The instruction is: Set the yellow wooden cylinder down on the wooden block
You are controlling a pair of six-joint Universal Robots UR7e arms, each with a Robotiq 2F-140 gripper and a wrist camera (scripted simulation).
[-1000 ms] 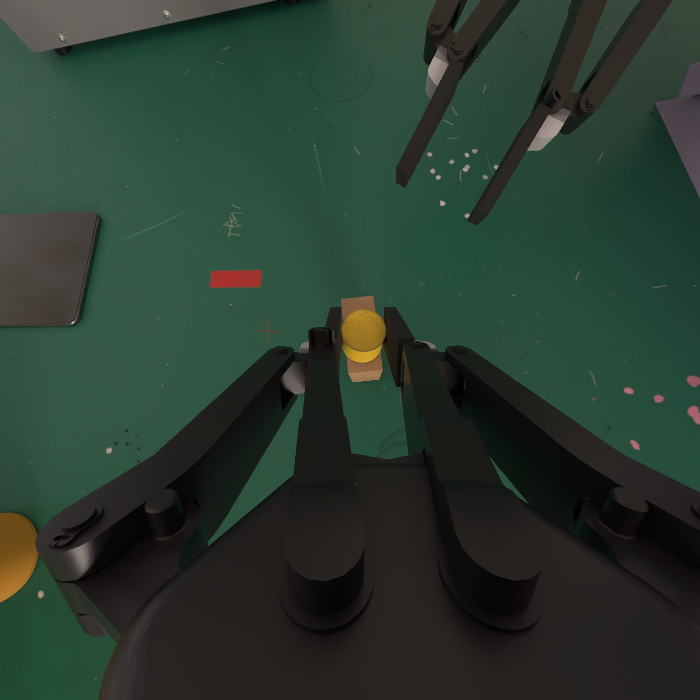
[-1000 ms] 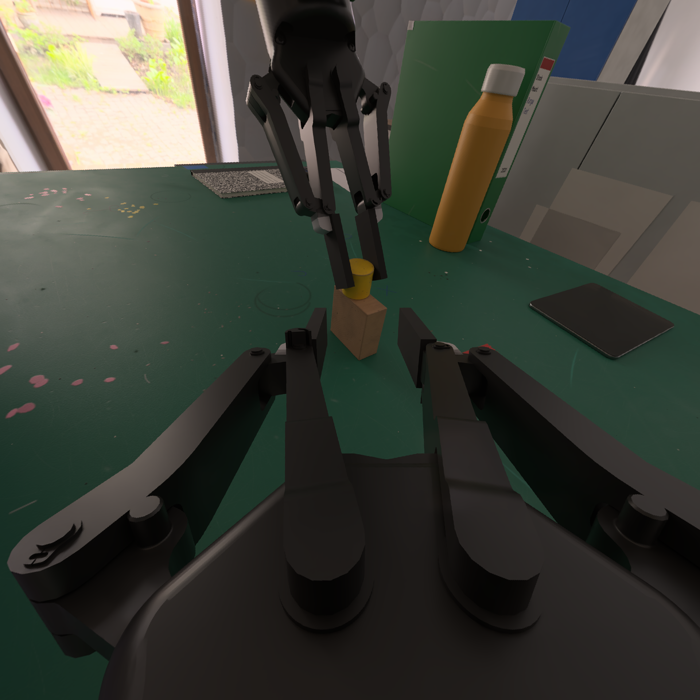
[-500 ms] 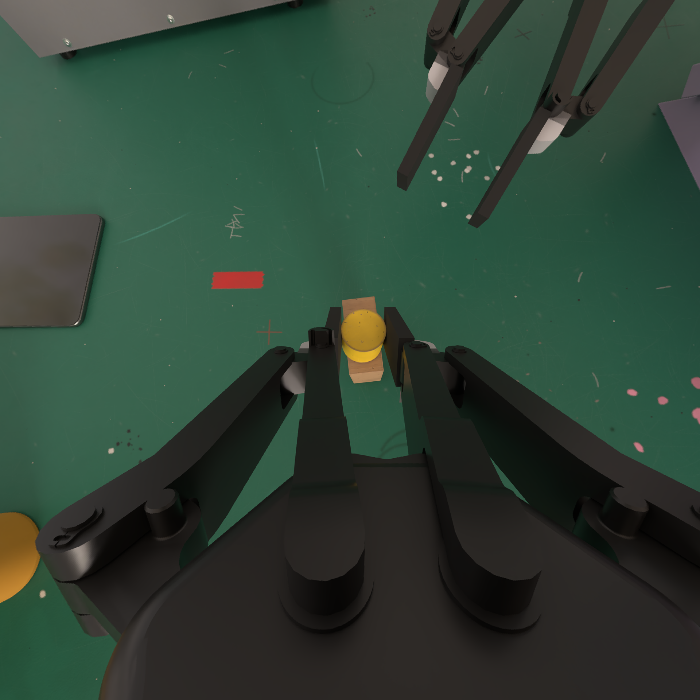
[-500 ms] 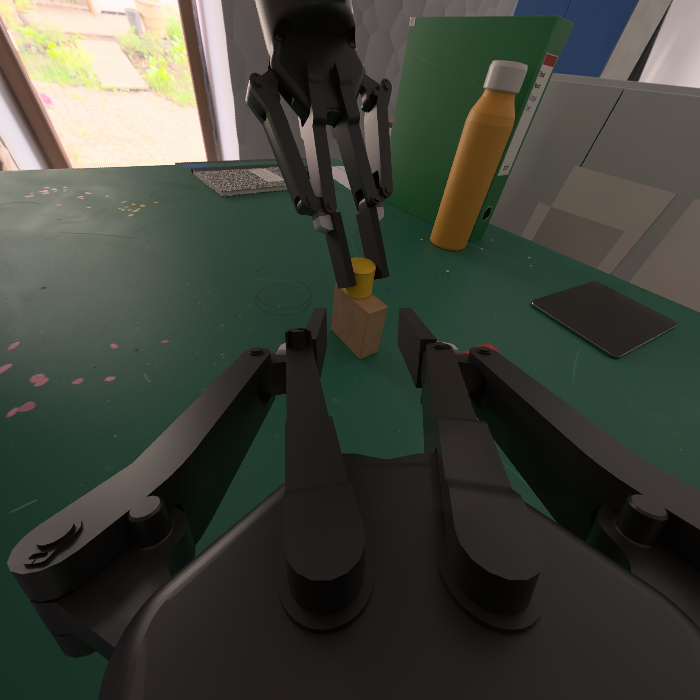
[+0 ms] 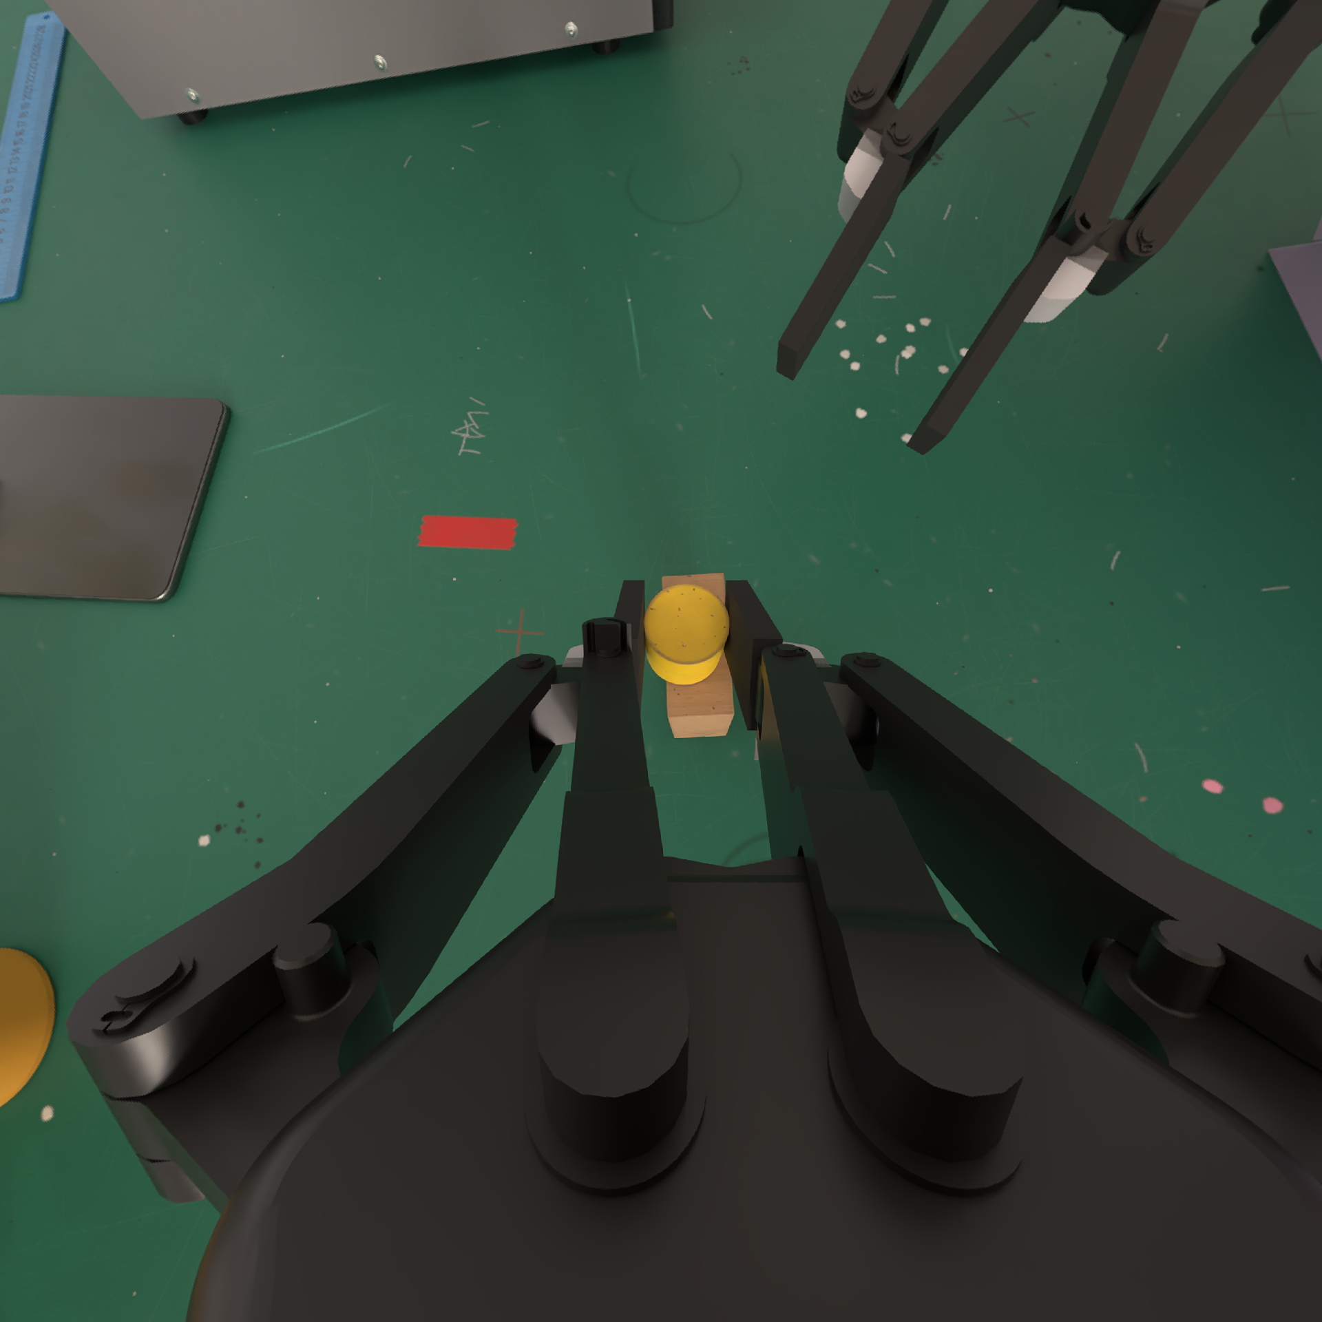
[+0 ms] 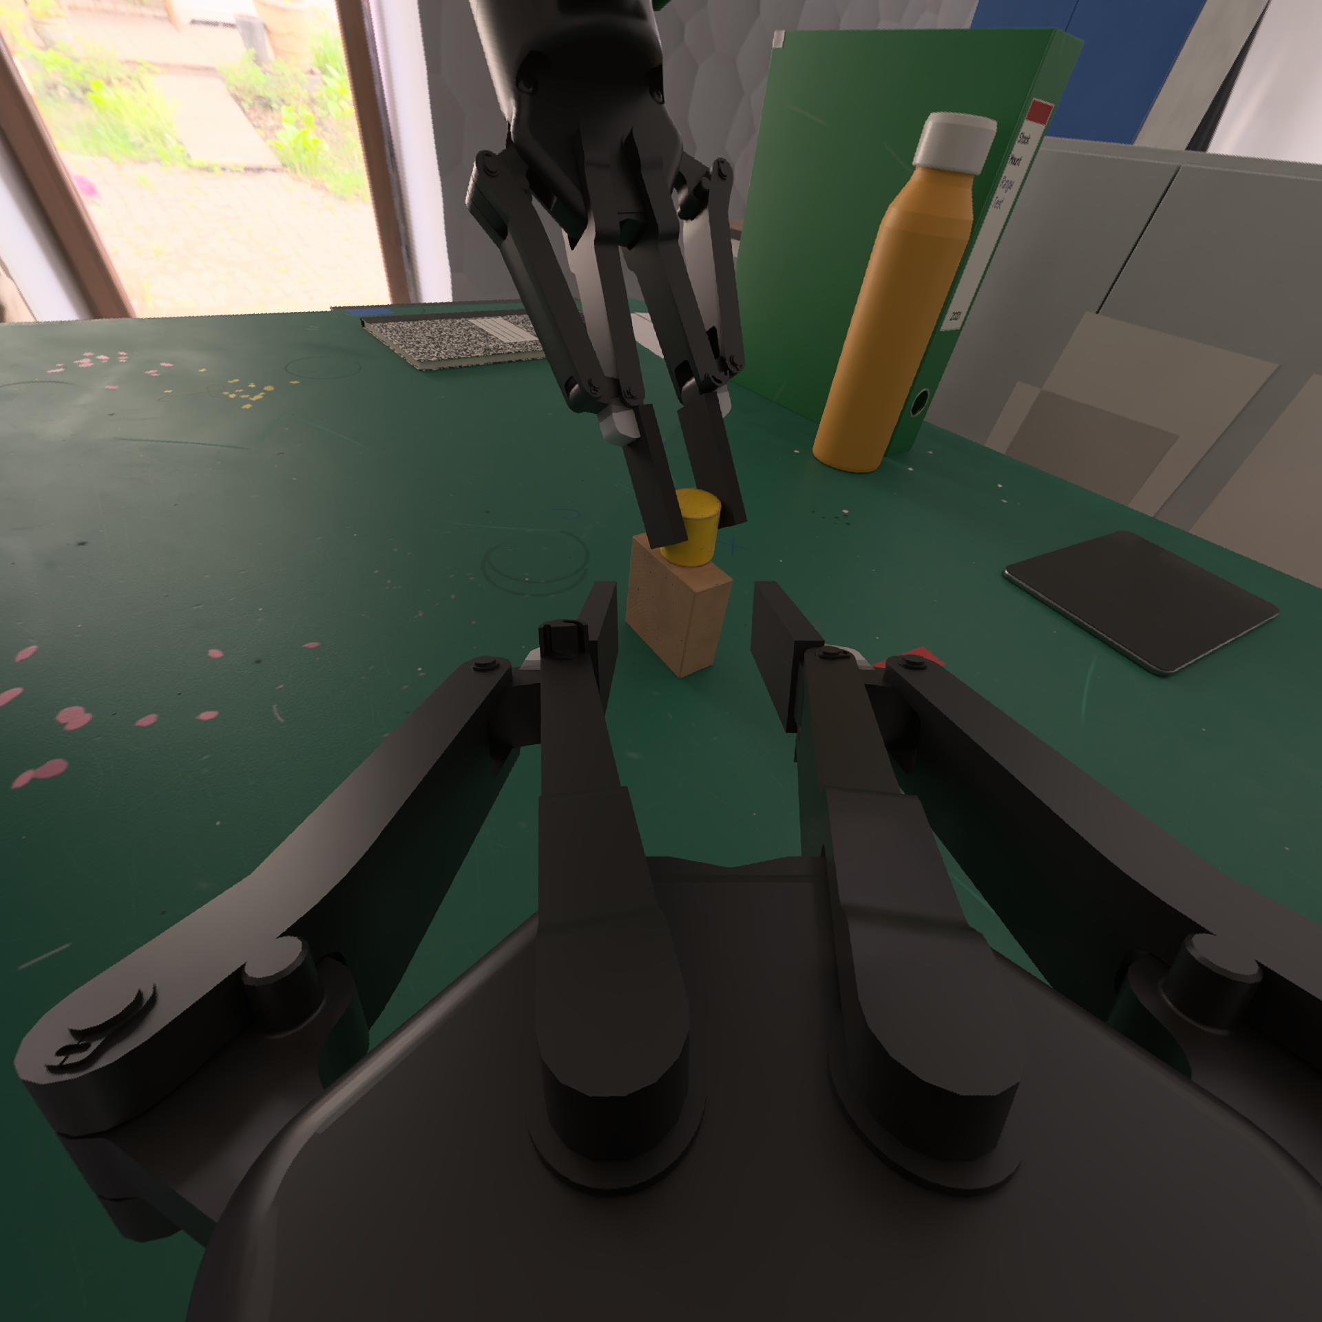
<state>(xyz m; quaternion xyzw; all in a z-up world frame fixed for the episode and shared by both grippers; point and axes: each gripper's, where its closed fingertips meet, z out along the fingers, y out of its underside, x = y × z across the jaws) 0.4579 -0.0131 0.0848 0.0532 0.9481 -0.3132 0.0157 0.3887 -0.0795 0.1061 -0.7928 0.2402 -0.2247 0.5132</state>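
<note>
yellow wooden cylinder [image 6: 692, 528] upright atop standing wooden block [image 6: 678, 614]

Pale bare wood on the wooden block [image 6: 678, 614], a bit grainy. Smooth yellow paint with tiny specks on the yellow wooden cylinder [image 5: 685, 631]. Matt green surface [image 5: 930, 572], scratched and spotted. Dark dull tablet [image 6: 1140, 601].

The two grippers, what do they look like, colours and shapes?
Both the left gripper and right gripper are matte black, with a rounded body, jointed linkage bars and flat rectangular fingertips. Pale grey-white pieces show at the finger joints. No cables are visible.
</note>
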